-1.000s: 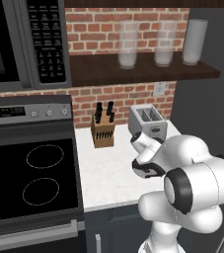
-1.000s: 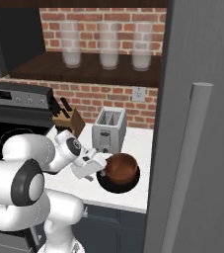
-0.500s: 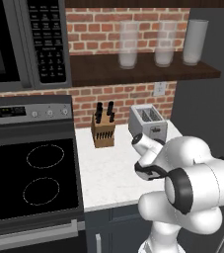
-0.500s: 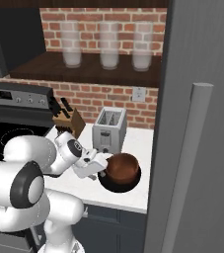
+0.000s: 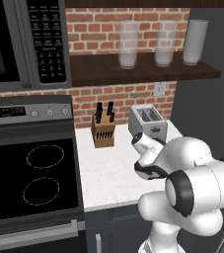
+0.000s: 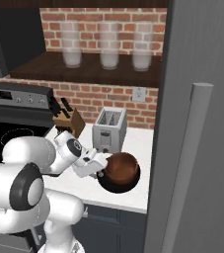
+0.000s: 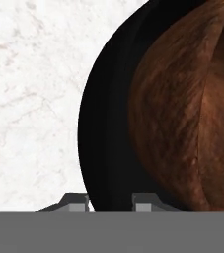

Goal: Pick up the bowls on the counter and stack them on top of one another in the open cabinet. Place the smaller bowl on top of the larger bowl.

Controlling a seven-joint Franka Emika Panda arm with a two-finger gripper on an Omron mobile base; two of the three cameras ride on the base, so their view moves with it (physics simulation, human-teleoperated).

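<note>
The smaller bowl (image 6: 122, 166), glossy reddish-brown, sits inside the larger bowl (image 6: 114, 186), a wide black one, on the white counter (image 6: 139, 143) in front of the toaster. My gripper (image 6: 102, 172) reaches the pair from the left, at the black rim. In the hand view the larger bowl's (image 7: 106, 133) wall fills the narrow gap between my two fingertips, so the gripper (image 7: 111, 203) is shut on it. The smaller bowl (image 7: 182, 108) lies just past the rim. The open cabinet (image 6: 84, 70) is the dark shelf above, against the brick.
Three tall glasses (image 6: 108, 45) stand on the shelf. A toaster (image 6: 108, 131) and a knife block (image 6: 68, 118) stand at the back of the counter. The black stovetop (image 5: 29, 178) lies to the left under the microwave (image 5: 15, 39). A tall grey panel (image 6: 197, 123) walls the right.
The jaws have narrowed from wide open onto the black bowl's rim. The arm has barely shifted, and the bowls stay where they were.
</note>
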